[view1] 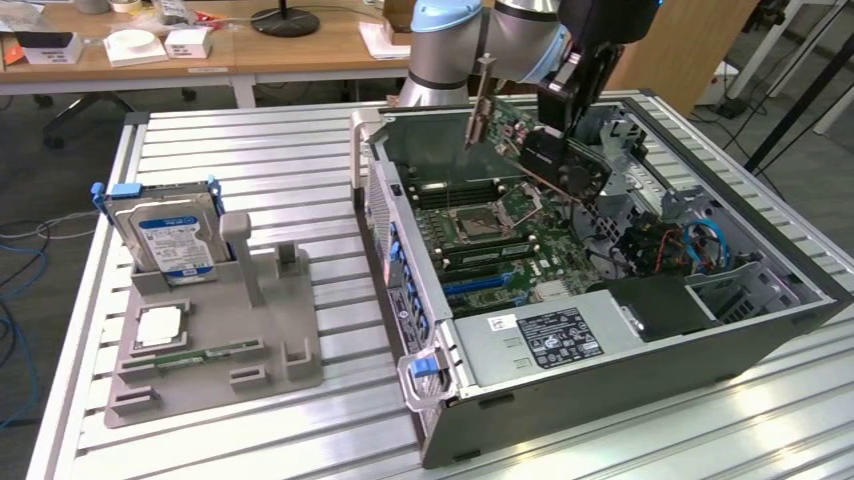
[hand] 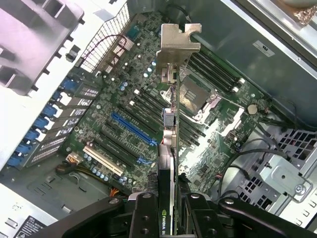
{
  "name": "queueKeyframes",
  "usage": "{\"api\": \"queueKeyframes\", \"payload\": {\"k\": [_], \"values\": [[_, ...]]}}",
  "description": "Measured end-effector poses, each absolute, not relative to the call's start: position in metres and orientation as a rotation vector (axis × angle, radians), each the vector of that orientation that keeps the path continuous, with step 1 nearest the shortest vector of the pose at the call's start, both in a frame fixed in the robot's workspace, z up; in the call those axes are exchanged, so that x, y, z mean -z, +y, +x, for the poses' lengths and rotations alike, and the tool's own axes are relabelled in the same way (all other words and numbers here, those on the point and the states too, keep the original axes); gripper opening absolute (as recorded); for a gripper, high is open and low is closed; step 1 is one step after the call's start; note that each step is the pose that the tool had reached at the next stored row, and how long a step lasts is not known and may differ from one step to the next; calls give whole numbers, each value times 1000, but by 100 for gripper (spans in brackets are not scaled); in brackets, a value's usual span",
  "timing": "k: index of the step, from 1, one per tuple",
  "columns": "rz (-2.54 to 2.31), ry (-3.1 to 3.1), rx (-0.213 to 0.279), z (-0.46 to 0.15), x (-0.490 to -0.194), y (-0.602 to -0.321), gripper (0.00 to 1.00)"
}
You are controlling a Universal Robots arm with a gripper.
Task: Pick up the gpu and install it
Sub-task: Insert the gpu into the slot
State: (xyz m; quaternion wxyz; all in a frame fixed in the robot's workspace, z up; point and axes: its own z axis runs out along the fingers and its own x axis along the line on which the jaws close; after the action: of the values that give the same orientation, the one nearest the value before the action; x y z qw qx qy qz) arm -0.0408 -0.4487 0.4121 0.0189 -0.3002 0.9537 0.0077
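The gpu (view1: pixel 541 150), a green card with a black cooler block and a silver end bracket, hangs tilted in the air above the open computer case (view1: pixel 587 345). My gripper (view1: pixel 577 120) is shut on its black cooler end. In the wrist view the gpu (hand: pixel 170 144) runs edge-on away from my gripper (hand: pixel 171 210), its silver bracket (hand: pixel 176 42) at the far end. It hovers over the motherboard (hand: pixel 124 109), above the blue expansion slot (hand: pixel 132 128) and near the processor socket (hand: pixel 194 94), touching neither.
A grey holder tray (view1: pixel 214 340) on the slatted table at the exterior view's left carries a blue-labelled hard drive (view1: pixel 167 238), a processor (view1: pixel 158 326) and a narrow memory stick (view1: pixel 207 353). A drive cage and cables (view1: pixel 674 245) crowd the case's right side.
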Motion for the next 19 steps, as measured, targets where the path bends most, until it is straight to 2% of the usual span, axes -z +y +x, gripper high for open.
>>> {"api": "queueKeyframes", "payload": {"k": [19], "values": [[-1070,2914,-27,-41,-412,-449,26]]}}
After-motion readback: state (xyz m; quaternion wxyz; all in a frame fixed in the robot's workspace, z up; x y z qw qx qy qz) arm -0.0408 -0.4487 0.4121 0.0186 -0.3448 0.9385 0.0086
